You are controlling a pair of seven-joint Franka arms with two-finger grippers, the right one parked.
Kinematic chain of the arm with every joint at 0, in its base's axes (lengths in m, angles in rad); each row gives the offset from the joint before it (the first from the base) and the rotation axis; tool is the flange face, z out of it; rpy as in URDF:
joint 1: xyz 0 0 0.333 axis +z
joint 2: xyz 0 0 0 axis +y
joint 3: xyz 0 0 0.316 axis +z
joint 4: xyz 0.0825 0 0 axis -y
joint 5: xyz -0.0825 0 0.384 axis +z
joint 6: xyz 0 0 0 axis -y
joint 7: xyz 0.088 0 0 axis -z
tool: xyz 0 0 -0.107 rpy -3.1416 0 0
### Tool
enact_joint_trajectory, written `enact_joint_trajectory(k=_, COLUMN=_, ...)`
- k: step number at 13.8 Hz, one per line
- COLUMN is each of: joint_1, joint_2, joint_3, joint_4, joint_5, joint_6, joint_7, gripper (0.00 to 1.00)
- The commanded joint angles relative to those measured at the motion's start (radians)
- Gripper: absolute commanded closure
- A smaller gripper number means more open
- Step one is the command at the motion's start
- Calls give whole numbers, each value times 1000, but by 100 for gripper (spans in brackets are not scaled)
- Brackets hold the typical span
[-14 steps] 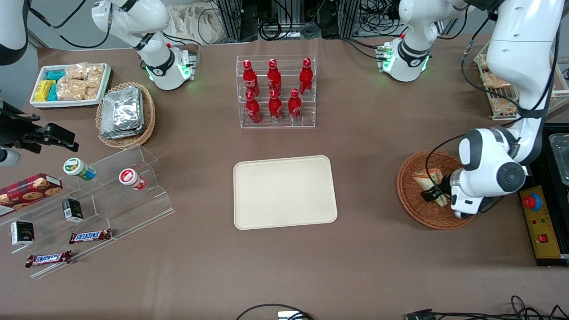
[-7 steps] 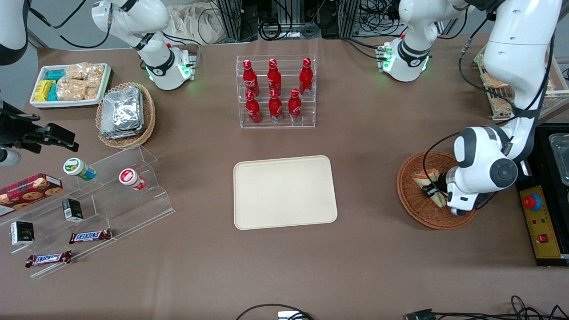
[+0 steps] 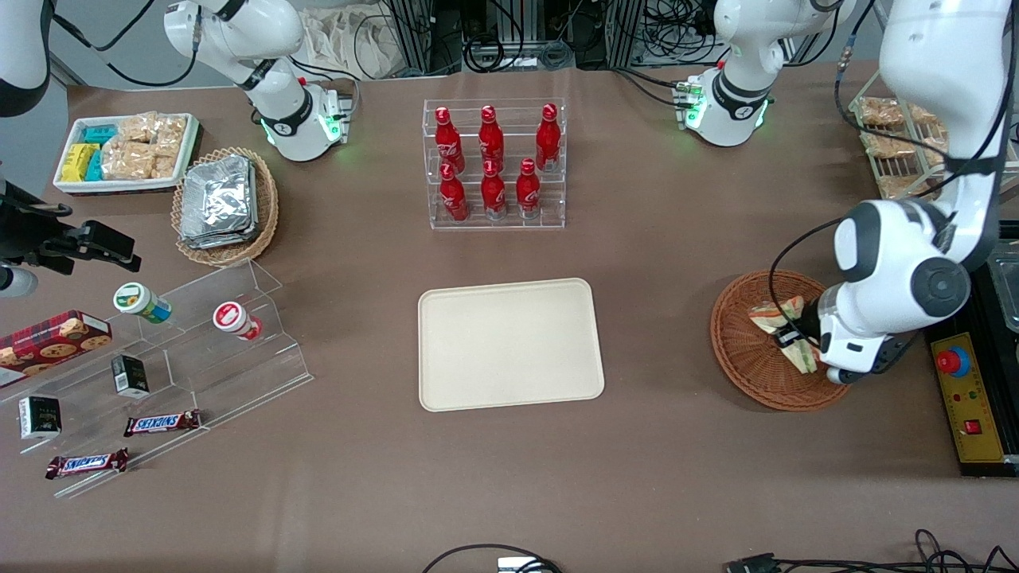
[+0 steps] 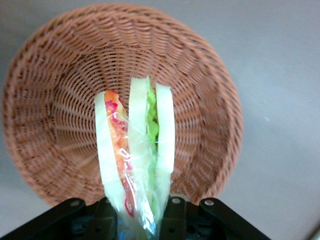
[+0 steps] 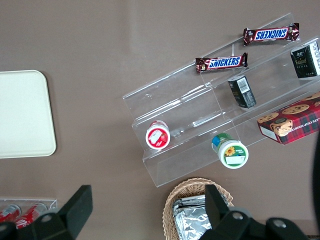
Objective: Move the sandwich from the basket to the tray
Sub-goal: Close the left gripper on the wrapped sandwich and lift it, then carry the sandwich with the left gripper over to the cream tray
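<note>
While clamped between the black fingers [image 4: 176, 210] of the left gripper [image 3: 790, 337], held up over the round wicker basket [image 3: 744, 362] — the wrapped sandwich [image 3: 780, 316], seen in the wrist view [image 4: 136, 155] edge-on: pale bread slices, an orange-red layer along one side, green lettuce along the other, clear wrap bunched near the grip. Woven bowl of the basket [image 4: 60, 110] visible beneath and around it there; whether the sandwich's lower corner touches the weave, cannot tell. Basket sitting near the working arm's end of the desk, close to that edge, beside a black and yellow control box with a red button [image 3: 952, 362].

Cream rectangular tray [image 3: 509, 344] lying flat at the middle of the desk, well apart from the basket, nothing on it. Farther from the front camera than the tray — a clear rack of red bottles [image 3: 493, 163]. Toward the parked arm's end, an oval basket of foil packets [image 3: 223, 205] and a stepped acrylic stand with Snickers bars [image 3: 162, 422].
</note>
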Motion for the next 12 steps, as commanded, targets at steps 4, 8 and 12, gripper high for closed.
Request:
enact_joint_trajectory(k=4, joint_1=-15, joint_2=12, joint_3=-62, joint_4=303, joint_5=-4, joint_6=-335, joint_7=175, gripper=100)
enact_joint_trajectory(k=8, joint_1=-22, joint_2=35, joint_3=-159, joint_4=352, joint_5=6, joint_6=-369, joint_7=167, gripper=100)
enact_joint_trajectory(k=12, joint_1=-23, joint_2=77, joint_3=-280, joint_4=355, joint_5=5, joint_6=-361, joint_7=146, gripper=100)
